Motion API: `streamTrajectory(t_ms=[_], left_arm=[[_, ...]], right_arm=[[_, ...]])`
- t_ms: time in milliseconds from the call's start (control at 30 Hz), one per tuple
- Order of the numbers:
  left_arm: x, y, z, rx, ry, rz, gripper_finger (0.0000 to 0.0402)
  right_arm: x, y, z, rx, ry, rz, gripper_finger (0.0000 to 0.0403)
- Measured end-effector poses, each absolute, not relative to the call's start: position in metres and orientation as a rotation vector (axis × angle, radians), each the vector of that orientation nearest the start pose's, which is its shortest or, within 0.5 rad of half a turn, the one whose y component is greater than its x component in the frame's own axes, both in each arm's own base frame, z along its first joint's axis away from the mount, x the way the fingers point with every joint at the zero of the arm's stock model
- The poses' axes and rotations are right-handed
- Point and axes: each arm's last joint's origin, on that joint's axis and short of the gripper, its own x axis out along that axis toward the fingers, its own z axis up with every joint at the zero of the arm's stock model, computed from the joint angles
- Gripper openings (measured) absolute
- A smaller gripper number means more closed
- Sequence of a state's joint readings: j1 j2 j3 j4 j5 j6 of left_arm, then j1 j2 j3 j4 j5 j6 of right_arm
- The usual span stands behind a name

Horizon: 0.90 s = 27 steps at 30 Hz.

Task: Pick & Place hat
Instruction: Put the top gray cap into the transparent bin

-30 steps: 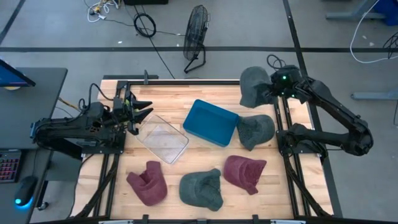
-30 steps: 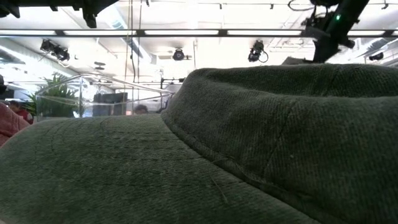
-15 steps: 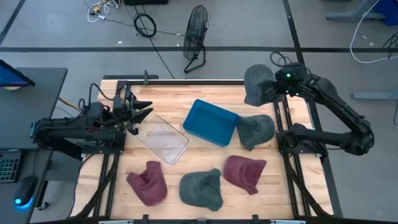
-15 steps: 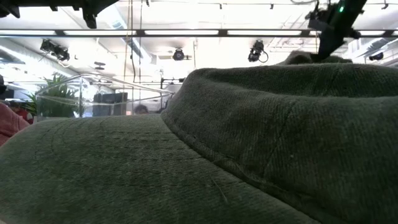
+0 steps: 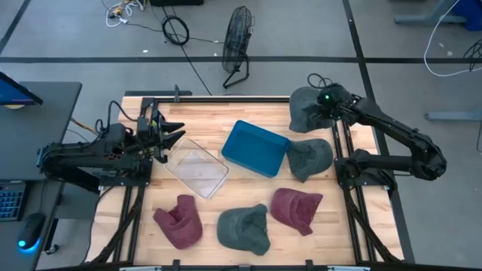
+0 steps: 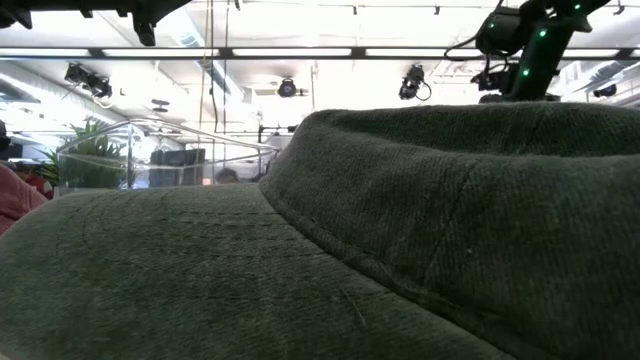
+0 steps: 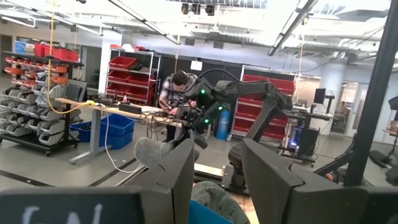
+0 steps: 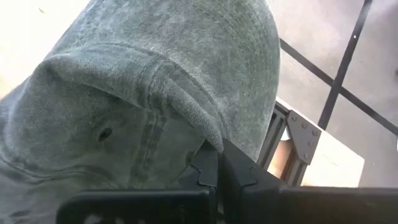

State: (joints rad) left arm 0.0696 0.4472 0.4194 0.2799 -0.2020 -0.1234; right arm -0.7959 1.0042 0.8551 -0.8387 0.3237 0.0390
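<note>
Right claw [image 8: 214,167] pinches a grey hat [image 5: 303,108] above the table's [image 5: 256,196] far right corner; left claw [image 5: 172,132] spread, at the left edge.

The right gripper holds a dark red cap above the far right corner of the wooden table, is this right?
Not quite: the cap is grey-green denim, not dark red. The right wrist view shows the right gripper shut on its fabric, and the high view places it above the far right corner of the wooden table.
</note>
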Motion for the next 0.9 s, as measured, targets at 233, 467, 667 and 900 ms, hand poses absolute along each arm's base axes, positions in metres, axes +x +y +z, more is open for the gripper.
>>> streamTrajectory(t_ms=[233, 467, 667, 900], left_arm=[[0.140, 0.016, 0.284, -0.130, -0.172, 0.261, 0.0138], [0.168, 0.017, 0.274, -0.105, -0.133, 0.253, 0.0138], [0.188, 0.019, 0.269, -0.072, -0.171, 0.251, 0.0138], [0.205, 0.020, 0.252, -0.060, -0.079, 0.254, 0.0138]], right_arm=[[0.120, -0.136, 0.270, 0.228, 1.013, -1.013, 0.0000], [0.121, -0.136, 0.271, 0.199, 1.019, -0.988, 0.0000], [0.123, -0.136, 0.271, 0.225, 0.996, -0.933, 0.0000], [0.125, -0.134, 0.271, 0.238, 0.983, -0.830, 0.0000]])
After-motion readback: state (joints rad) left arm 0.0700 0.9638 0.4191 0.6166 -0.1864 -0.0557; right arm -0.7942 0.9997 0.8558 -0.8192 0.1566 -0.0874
